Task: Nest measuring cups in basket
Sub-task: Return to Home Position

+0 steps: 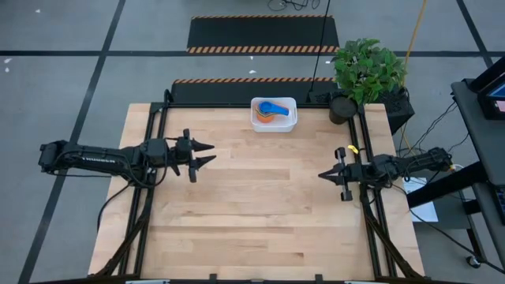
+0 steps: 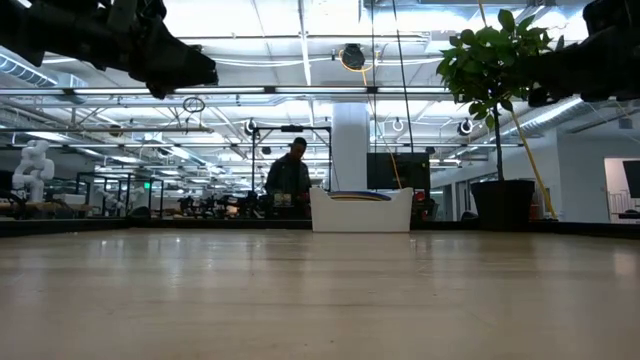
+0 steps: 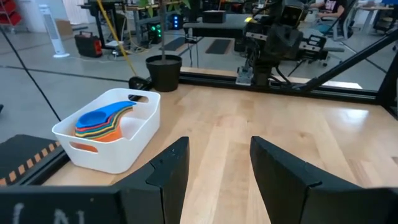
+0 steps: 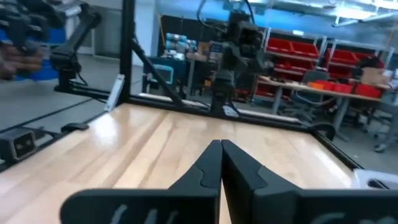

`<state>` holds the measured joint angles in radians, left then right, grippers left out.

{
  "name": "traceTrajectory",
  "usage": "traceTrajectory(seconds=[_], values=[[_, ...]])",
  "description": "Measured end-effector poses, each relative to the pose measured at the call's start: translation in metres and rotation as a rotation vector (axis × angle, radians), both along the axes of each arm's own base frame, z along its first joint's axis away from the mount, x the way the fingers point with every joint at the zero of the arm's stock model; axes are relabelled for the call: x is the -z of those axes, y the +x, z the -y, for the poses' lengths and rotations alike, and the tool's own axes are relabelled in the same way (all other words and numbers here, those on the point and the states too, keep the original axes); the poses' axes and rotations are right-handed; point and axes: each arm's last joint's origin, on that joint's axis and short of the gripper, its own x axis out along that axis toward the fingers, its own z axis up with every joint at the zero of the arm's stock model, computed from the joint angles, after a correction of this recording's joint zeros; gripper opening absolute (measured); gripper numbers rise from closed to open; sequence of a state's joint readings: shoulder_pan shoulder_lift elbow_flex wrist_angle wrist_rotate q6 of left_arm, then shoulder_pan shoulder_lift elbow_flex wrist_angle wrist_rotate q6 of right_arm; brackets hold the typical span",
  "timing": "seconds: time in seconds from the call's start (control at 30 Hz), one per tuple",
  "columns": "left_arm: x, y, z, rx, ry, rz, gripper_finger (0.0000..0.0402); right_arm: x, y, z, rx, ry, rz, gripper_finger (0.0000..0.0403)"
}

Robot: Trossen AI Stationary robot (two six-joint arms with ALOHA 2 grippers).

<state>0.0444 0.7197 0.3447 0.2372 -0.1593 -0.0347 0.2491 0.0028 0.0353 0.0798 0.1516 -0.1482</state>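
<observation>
Your basket (image 1: 293, 120) sits at the far edge of the worktop (image 1: 260, 221), roughly mid-width. It's near the black plant pot (image 1: 341, 109) on the right-arm side, not touching it. The cups (image 1: 271, 109) are all inside it as one nested stack with the handles lined up: blue on top, orange and yellow edges showing under it. The left wrist view agrees, with the stack toward one end of the basket and the handles pointing across its middle. In the low view only a thin blue-and-yellow sliver shows over the basket's rim. No cup shows on the worktop outside the basket. Your left hand (image 1: 211, 153) hangs over the left part of the worktop, pointing inward and well apart from the basket. Its fingers (image 3: 171, 168) are partly open, with nothing between them but bare wood. Your right hand (image 1: 322, 175) is over the right part of the worktop, near the edge frame, pointing inward at the left one and also well apart from the basket. Its fingers (image 4: 239, 165) are pressed tip to tip, clenched on nothing. Both hands are off the surface; the low view shows only dark arm parts high in its upper corners. A person (image 2: 290, 175) is in the room behind the worktop, just left of the basket in the low view.
</observation>
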Motion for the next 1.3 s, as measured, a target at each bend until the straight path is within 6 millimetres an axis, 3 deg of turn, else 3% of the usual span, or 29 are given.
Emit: traceTrajectory(seconds=[0.9,1.03,1.3], values=[[-0.003,0.000,0.000,0.010,0.069,0.017,0.0172,0.005,0.002,0.010,0.047,0.068,-0.049,0.0000],[-0.008,-0.005,0.000,0.013,0.109,0.037,0.0139,0.005,0.002,0.010,0.049,0.047,-0.047,0.0000],[-0.005,-0.017,0.002,0.047,0.123,-0.030,0.0025,0.005,0.002,0.010,0.049,0.045,-0.047,0.0000]])
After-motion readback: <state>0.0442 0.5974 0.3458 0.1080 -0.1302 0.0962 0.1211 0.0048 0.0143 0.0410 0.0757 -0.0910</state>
